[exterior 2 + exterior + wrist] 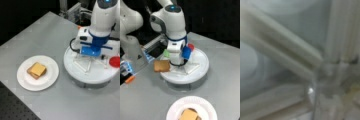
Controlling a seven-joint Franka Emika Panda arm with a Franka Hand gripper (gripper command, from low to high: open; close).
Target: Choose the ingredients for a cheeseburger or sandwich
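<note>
Arm: one white Franka arm, lowered over the round white turntable tray (202,66) (100,75)
Gripper: in both front views it (178,63) (88,57) sits low at the centre of the tray, over the raised white dividers (191,67) (85,65); whether its jaws are apart or together I cannot tell, the wrist body hides them
Wrist view: only blurred pale divider ridges (287,53) close up; no ingredient can be made out
Plates: one white plate (206,105) (25,80) on the grey table (225,82) (37,37), apart from the tray
On the plate: one small stack (188,115) (36,70), a yellow cheese square on top of darker brown layers; how many layers lie beneath cannot be told
Bread squares off the plate: one, tan-brown (161,66), at the tray's edge toward a front view's left, beside the gripper
Red discs: one (191,46) (115,61), on the tray's outer part
Green pieces: one (166,53), on the tray just beside the arm
Other: an orange bit (130,79) near the blue-and-white fixture at a front view's left
</note>
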